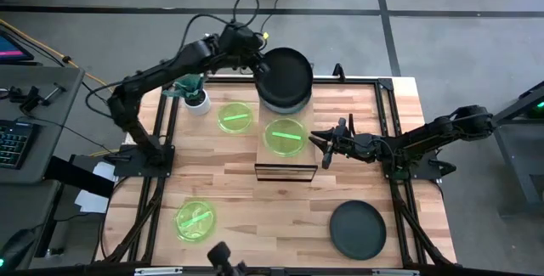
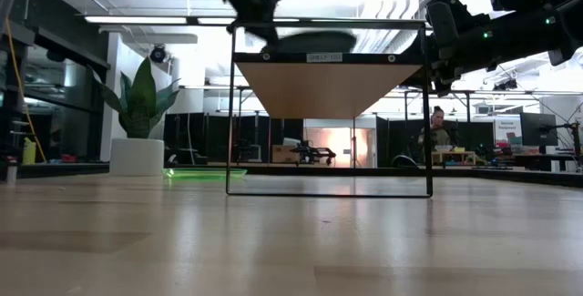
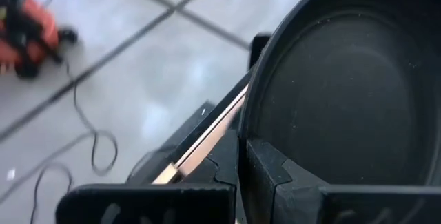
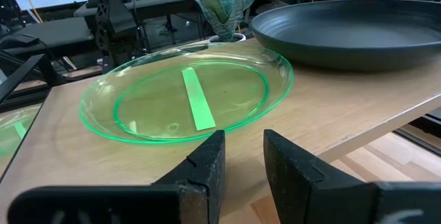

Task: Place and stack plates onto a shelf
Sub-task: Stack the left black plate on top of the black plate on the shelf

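Note:
My left gripper (image 1: 260, 65) reaches over the shelf's far end and is shut on a dark grey plate (image 1: 286, 70). That plate hovers over or lies on a second dark grey plate (image 1: 285, 99) at the far end of the shelf (image 1: 286, 167); which, I cannot tell. A green plate (image 1: 285, 136) lies flat on the shelf's middle (image 4: 172, 103). My right gripper (image 1: 324, 143) is open and holds nothing, level at the shelf's right edge, facing the green plate. Two green plates (image 1: 235, 116) (image 1: 195, 221) and a dark grey plate (image 1: 358, 229) lie on the table. My left gripper (image 3: 251, 158) pinches the dark grey plate by its raised rim (image 3: 256, 117) on the plate's left side, one finger inside the rim and one outside. It comes from the table's left, slanting down. The plate stays near level above the shelf's far end (image 2: 310, 41).
A white pot with a green plant (image 1: 197, 99) stands left of the shelf near the table's far left. The shelf's near end (image 1: 286, 161) is bare wood. A black frame (image 1: 387, 106) runs around the tabletop. A person (image 2: 439, 125) sits in the room beyond.

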